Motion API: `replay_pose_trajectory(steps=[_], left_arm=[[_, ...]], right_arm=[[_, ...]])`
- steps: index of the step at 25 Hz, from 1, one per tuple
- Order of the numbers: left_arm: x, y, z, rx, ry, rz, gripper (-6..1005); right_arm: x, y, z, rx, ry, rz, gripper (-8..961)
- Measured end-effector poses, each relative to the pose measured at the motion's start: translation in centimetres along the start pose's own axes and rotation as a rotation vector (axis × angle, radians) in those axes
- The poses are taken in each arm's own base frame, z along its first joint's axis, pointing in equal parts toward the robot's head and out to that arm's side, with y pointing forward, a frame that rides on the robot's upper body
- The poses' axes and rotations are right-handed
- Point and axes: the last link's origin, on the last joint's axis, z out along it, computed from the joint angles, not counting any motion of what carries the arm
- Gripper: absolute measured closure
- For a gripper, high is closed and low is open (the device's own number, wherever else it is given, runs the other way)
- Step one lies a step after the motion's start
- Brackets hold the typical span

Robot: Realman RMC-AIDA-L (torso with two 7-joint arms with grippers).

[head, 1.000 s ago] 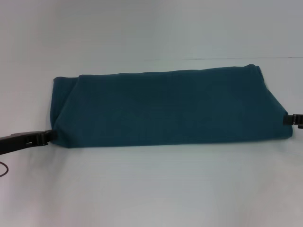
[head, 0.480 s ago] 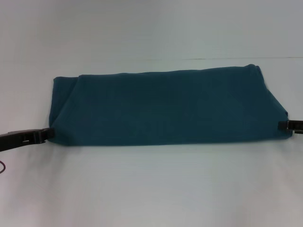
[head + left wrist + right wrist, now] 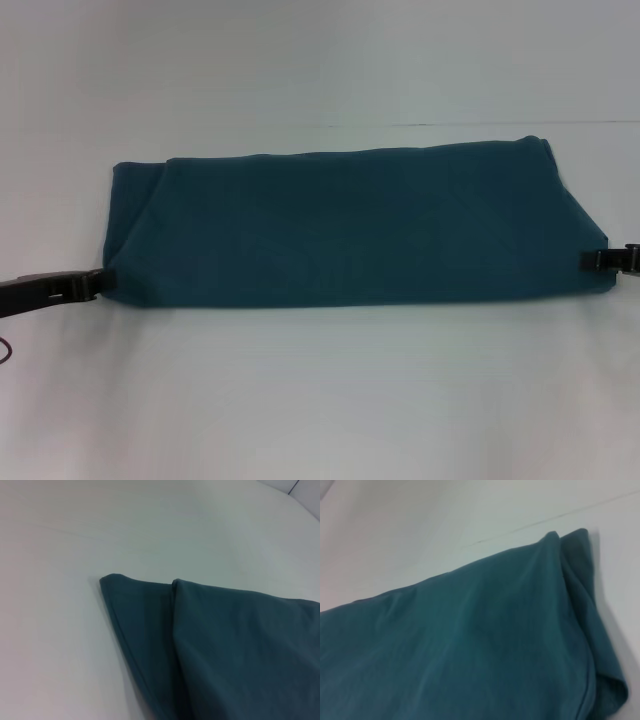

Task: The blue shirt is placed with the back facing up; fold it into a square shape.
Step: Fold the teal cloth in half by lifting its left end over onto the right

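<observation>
The blue shirt [image 3: 350,225] lies on the white table, folded into a long flat band with its plain side up. My left gripper [image 3: 100,282] is low at the shirt's near left corner and touches its edge. My right gripper [image 3: 592,260] is at the near right corner, its tip over the fabric's edge. The left wrist view shows the shirt's folded left end [image 3: 225,645] with two layered edges. The right wrist view shows its right end [image 3: 485,645] with a doubled fold. No fingers show in either wrist view.
The white table [image 3: 320,400] runs all around the shirt. A thin seam line [image 3: 480,124] crosses the table behind the shirt. A dark cable loop [image 3: 5,350] shows at the left edge under my left arm.
My left gripper has drawn a little to the left, and the shirt's near left edge now lies straighter. My right gripper has moved inward over the shirt's right edge.
</observation>
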Motion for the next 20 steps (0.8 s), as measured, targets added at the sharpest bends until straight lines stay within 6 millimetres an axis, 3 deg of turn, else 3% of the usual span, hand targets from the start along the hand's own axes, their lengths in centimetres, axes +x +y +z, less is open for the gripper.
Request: replay_pose_trajectory(steps=[6,14,20], left_arm=[[-0.2,-0.1,-0.1,0.002,-0.001,-0.005,983],[-0.3,-0.3,-0.8,0.000,0.000,-0.002,984],[-0.4,-0.5,-1.6,0.004,0.005,-0.008,984]], right_arm=[[0.5,0.3,0.2,-0.016,0.002,-0.010,681],[1.3,0.5,0.2,-0.041,0.004,-0.018,909],[1.8,0.2,-0.6,-0.051,-0.021,-0.002,947]])
